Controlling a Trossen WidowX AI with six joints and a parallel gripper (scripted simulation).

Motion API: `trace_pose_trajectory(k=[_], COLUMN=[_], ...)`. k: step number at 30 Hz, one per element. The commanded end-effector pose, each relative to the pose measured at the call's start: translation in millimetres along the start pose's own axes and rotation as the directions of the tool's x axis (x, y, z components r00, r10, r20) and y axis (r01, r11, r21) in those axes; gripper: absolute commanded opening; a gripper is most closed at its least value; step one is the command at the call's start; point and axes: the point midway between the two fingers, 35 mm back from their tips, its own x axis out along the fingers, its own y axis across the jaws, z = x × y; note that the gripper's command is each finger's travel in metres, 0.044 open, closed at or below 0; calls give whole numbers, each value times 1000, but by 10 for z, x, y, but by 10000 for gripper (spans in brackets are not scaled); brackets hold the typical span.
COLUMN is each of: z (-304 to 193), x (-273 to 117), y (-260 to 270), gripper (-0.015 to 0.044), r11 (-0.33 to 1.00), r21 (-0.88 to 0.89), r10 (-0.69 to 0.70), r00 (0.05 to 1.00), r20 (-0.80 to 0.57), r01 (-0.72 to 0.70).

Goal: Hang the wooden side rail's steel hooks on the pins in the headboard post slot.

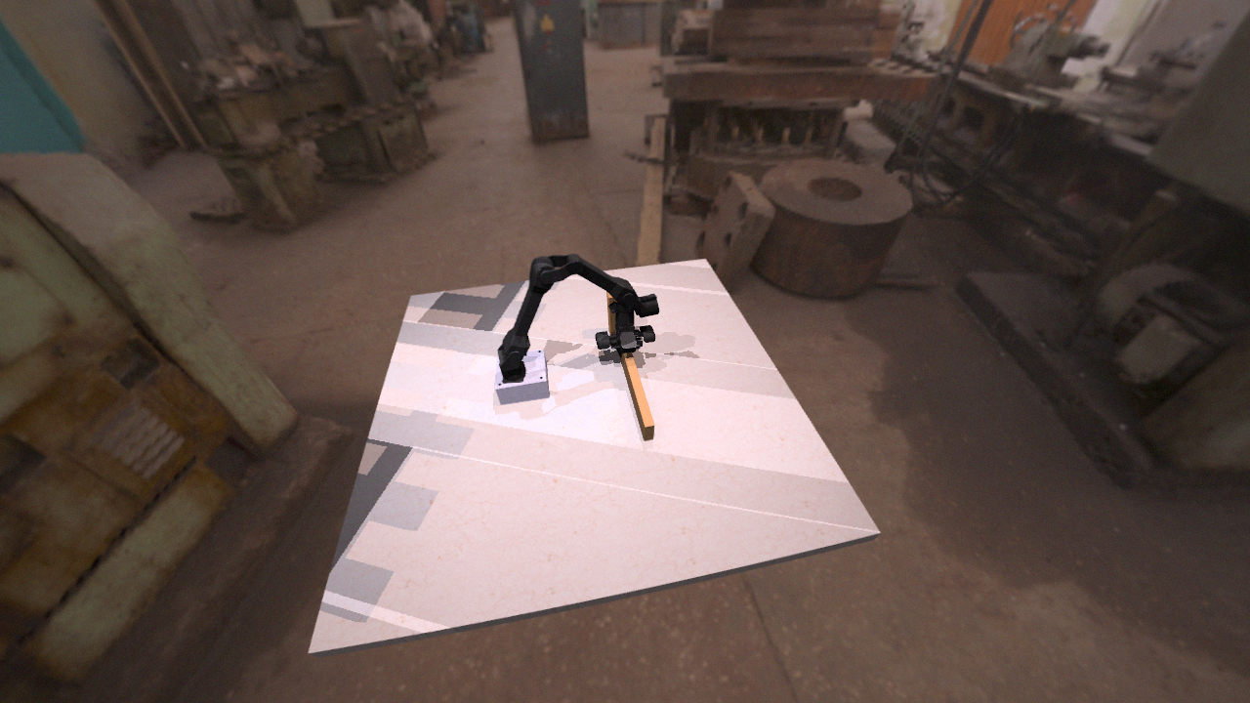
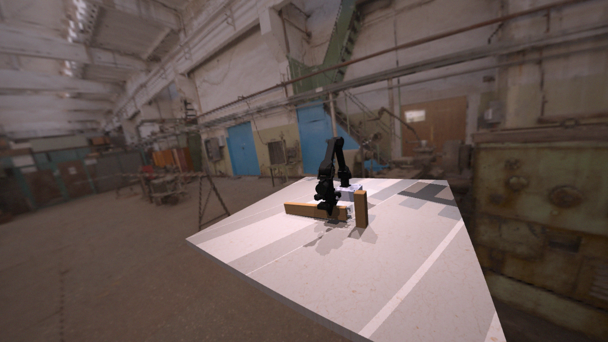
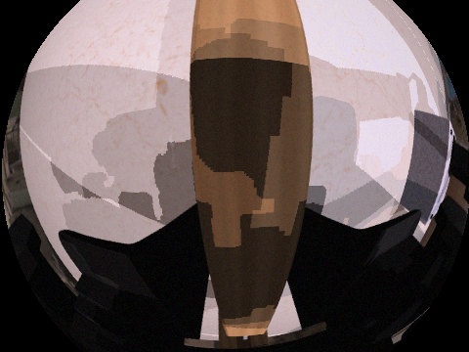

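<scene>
The wooden side rail lies long across the table, with its far end low on the table top. My gripper is shut on the rail near its hooked end, one finger on each side. The headboard post stands upright just beyond that end; in the top view only a sliver of the post shows behind the arm. The steel hooks sit at the post's face. I cannot tell whether they rest on the pins.
The arm's grey base block stands on the table beside the post. The table's edges drop to the workshop floor on all sides.
</scene>
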Motion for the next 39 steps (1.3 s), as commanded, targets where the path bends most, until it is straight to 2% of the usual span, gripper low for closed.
trace_pose_trajectory(k=[1, 39], z=[-14, -55], x=[-27, -14], y=[33, 11], gripper=[0, 0], r11=[1000, 1000], r21=[3, 3], r10=[10, 9], r00=[1000, 1000], r20=[-3, -4], r01=[-10, -9])
